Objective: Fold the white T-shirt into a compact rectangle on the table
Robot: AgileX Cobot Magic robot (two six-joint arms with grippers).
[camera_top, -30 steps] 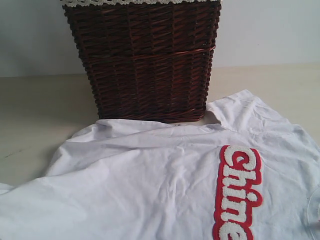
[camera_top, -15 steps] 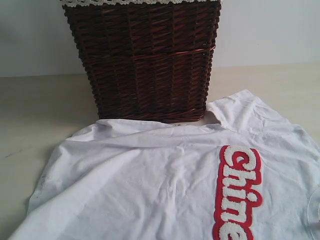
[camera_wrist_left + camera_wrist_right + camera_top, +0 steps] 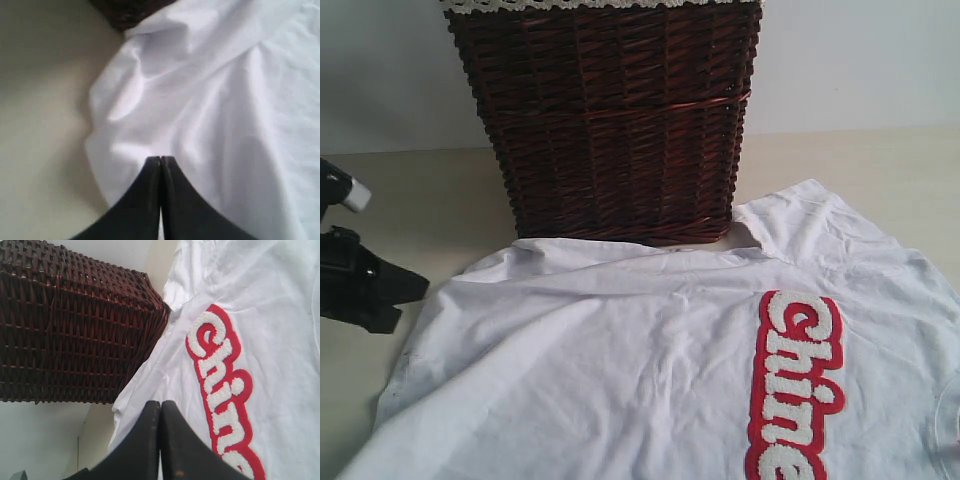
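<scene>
Touching jaws: L gripper [image 3: 160,159], R gripper [image 3: 160,403]

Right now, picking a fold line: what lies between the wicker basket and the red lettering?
Only plain, wrinkled cloth of the white T-shirt, as the exterior view shows.

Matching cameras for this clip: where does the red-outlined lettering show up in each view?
Exterior view: the lettering sits lower right, on the white T-shirt in front of the wicker basket.
Left wrist view: not in it; only plain white cloth.
Right wrist view: on the shirt, beside the basket's corner.
Shared landmark: the basket, in all three.
</scene>
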